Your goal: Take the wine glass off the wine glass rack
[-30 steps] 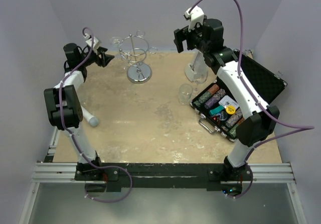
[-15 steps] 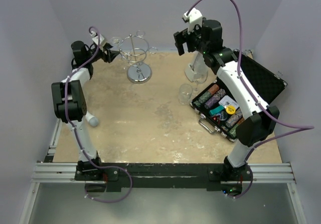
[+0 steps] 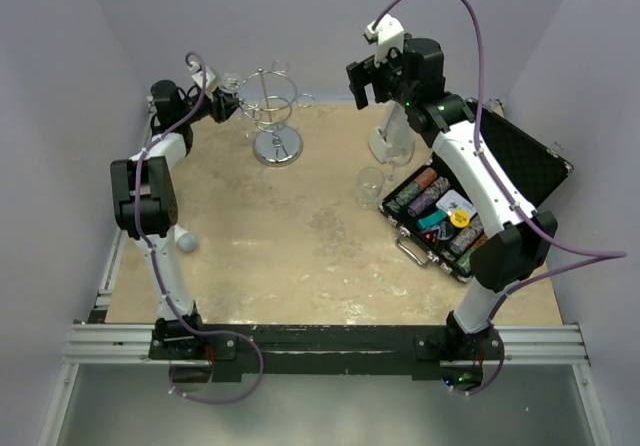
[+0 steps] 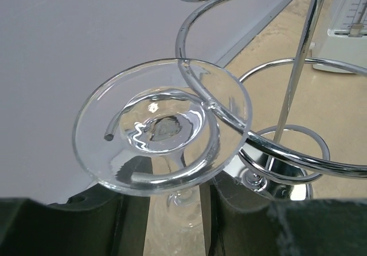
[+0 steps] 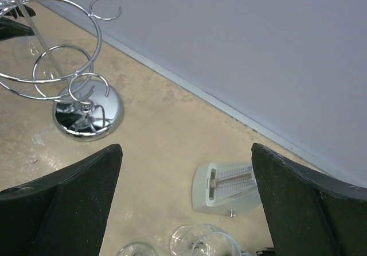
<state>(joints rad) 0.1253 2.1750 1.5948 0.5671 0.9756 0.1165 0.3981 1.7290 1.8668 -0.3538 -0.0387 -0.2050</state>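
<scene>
The wine glass (image 4: 163,132) hangs upside down by its round foot from a curled arm of the chrome wine glass rack (image 4: 229,112). In the top view the glass (image 3: 231,84) is at the rack's (image 3: 270,101) left side, at the table's far left. My left gripper (image 4: 175,216) is under the foot, one finger on each side of the stem, partly open and closing, with a small gap showing on both sides. The left gripper (image 3: 225,104) reaches in from the left. My right gripper (image 3: 375,76) hovers high at the far right, wide open and holding nothing, and it looks down at the rack's base (image 5: 88,111).
A grey metronome (image 3: 390,136) stands right of the rack, with clear glasses (image 5: 206,241) in front of it. An open case of poker chips (image 3: 445,216) lies at the right. A small pale cylinder (image 3: 185,241) rests near the left arm. The back wall is close behind the rack.
My left gripper has moved right and back to the rack, and its jaws have narrowed around the glass stem. The right arm has not moved.
</scene>
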